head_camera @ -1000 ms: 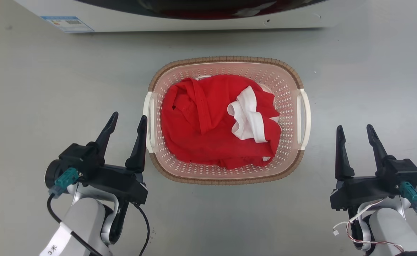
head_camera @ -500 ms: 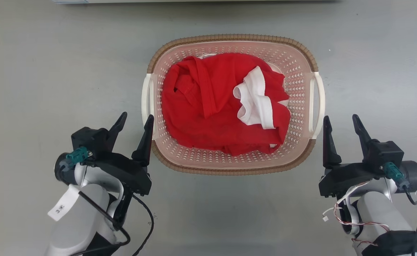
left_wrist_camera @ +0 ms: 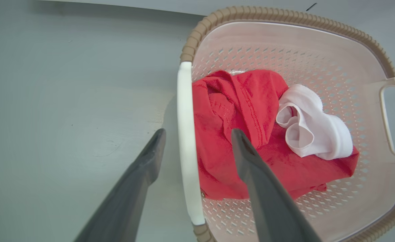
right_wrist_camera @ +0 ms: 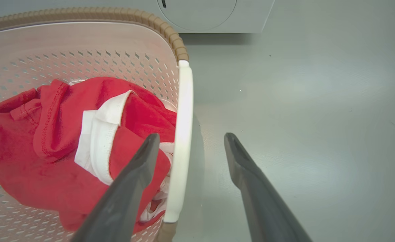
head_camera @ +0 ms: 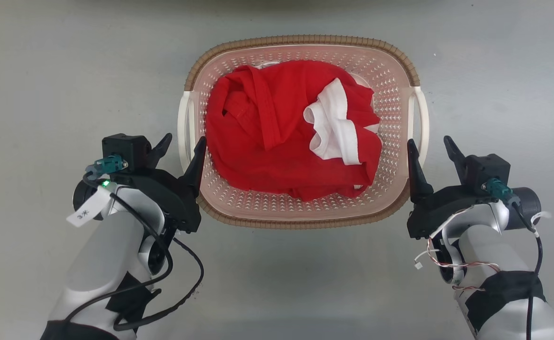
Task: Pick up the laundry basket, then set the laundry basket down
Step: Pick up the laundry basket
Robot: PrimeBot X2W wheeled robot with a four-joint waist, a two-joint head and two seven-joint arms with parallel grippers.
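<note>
Pale pink perforated plastic laundry basket (head_camera: 300, 212), mid-frame: left jaws and right jaws are gaping wide astride its 2 white handles (head_camera: 181, 127), needing simultaneous, even closing.

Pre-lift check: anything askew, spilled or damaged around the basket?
Nothing stands out. The laundry basket looks intact, and the red clothes and white garment lie inside it, none over the rim. The left gripper straddles the left handle, the right gripper the right handle, both open.
</note>
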